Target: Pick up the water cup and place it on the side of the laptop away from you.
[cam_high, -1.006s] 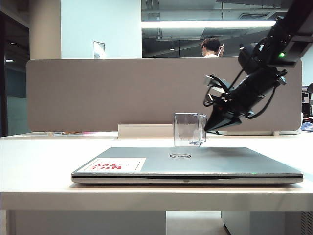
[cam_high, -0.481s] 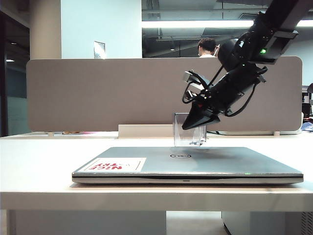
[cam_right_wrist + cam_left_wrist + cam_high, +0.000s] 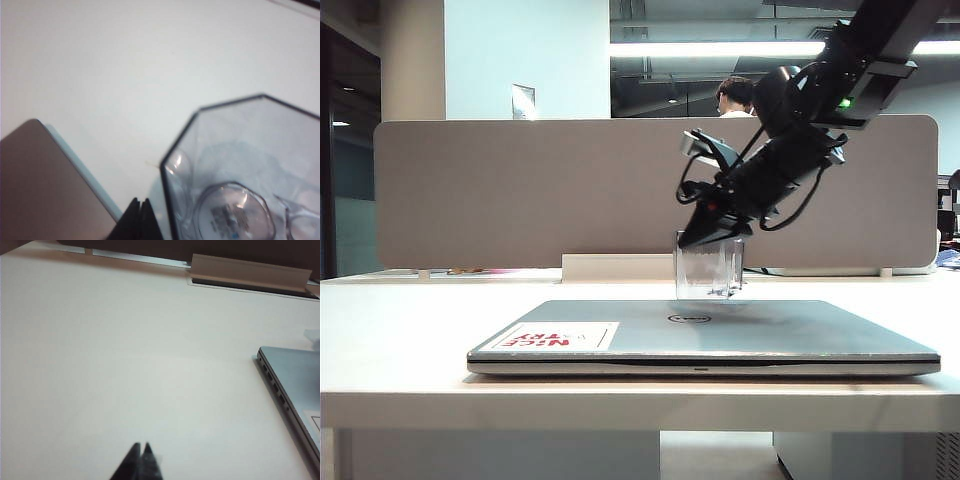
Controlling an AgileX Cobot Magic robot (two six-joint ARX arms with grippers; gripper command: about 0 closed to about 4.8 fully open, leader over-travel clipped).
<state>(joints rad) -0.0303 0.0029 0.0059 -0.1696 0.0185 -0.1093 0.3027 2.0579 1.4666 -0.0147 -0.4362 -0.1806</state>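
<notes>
The water cup [image 3: 708, 266] stands upright on the table [image 3: 400, 330] just beyond the far edge of the closed laptop [image 3: 720, 335], near its middle. The right gripper [image 3: 692, 240] hangs at the cup's rim, angled down to the left, jaws clenched on nothing. The left gripper [image 3: 141, 449], also clenched and empty, is low over bare table left of the laptop.
</notes>
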